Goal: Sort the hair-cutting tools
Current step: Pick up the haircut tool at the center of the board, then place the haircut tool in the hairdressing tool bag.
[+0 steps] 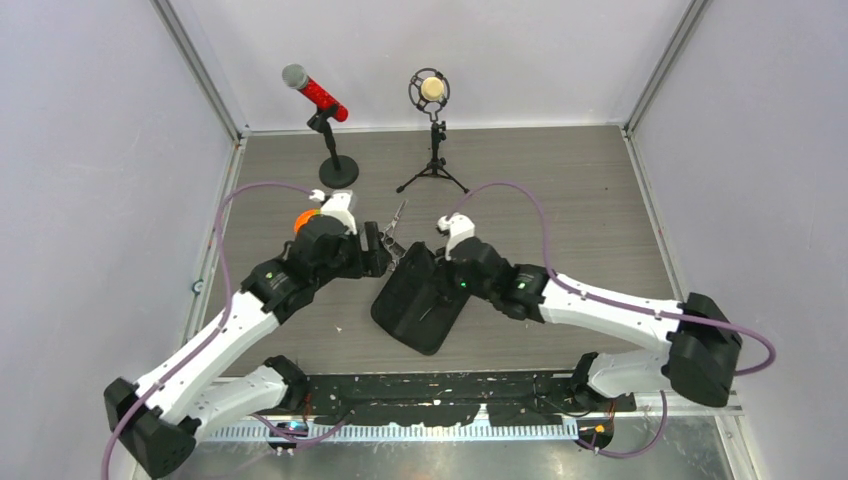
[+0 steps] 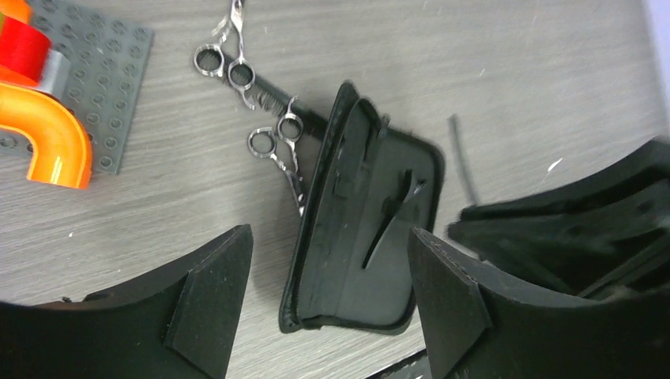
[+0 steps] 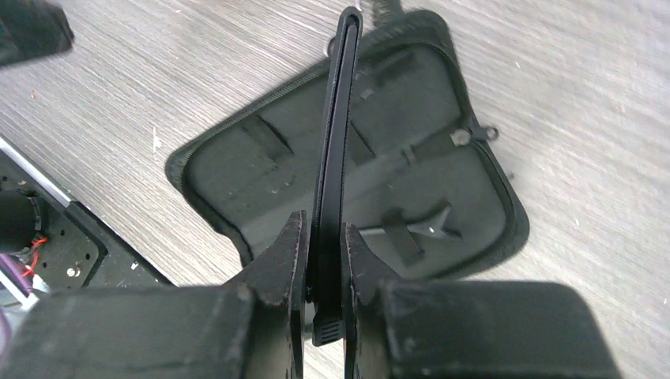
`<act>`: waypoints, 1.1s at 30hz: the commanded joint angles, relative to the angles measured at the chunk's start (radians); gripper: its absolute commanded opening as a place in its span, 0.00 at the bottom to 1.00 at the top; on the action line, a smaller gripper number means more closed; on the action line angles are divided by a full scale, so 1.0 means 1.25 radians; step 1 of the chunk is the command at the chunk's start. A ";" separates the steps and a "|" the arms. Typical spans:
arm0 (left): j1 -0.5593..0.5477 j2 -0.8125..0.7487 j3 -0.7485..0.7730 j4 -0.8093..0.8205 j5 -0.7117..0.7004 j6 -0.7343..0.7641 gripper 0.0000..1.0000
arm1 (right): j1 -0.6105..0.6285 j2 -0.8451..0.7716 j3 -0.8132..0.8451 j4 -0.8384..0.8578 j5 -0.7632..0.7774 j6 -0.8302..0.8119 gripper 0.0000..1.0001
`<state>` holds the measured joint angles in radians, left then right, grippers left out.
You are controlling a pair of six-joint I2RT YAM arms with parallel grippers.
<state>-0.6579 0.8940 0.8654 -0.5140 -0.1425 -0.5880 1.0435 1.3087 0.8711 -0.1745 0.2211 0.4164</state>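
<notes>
The left hand [image 2: 330,264] is held spread wide above the grey wood-grain desk [image 2: 513,71], nothing gripped, seemingly readied for a pick. Two slim silver ring-handled scissors [image 2: 278,148] are laid just left of the flat black zip case [image 3: 237,174], a narrow black comb [image 2: 274,99] largely hidden beneath them. A long slim black tool is pinched above the case by the closed right hand [image 3: 322,229]; a thin black hair clip [image 3: 419,229] lies inside.

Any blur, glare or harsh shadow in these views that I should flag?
Top external: evenly lit, sharp, only soft shadows. Left wrist: scissors fairly crisp, right arm at the right edge smeared. Right wrist: right tool and the slim black tool it pinches are sharp; top-left corner blurred.
</notes>
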 commanded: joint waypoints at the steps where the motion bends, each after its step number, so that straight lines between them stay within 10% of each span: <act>1: 0.006 0.105 0.017 -0.031 0.124 0.120 0.75 | -0.067 -0.094 -0.067 -0.006 -0.141 0.106 0.05; 14: 0.007 0.450 0.138 0.007 0.170 0.171 0.71 | -0.153 -0.221 -0.194 -0.008 -0.267 0.166 0.05; 23: 0.008 0.510 0.141 -0.011 0.207 0.048 0.00 | -0.159 -0.215 -0.213 -0.040 -0.327 0.198 0.05; 33: -0.002 0.316 -0.070 0.127 0.173 -0.269 0.00 | -0.179 -0.204 -0.271 -0.041 -0.402 0.226 0.05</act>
<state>-0.6529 1.3788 0.8307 -0.4301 0.0910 -0.7403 0.8303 1.0534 0.5453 -0.2264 -0.2249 0.6739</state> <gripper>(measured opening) 0.035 0.160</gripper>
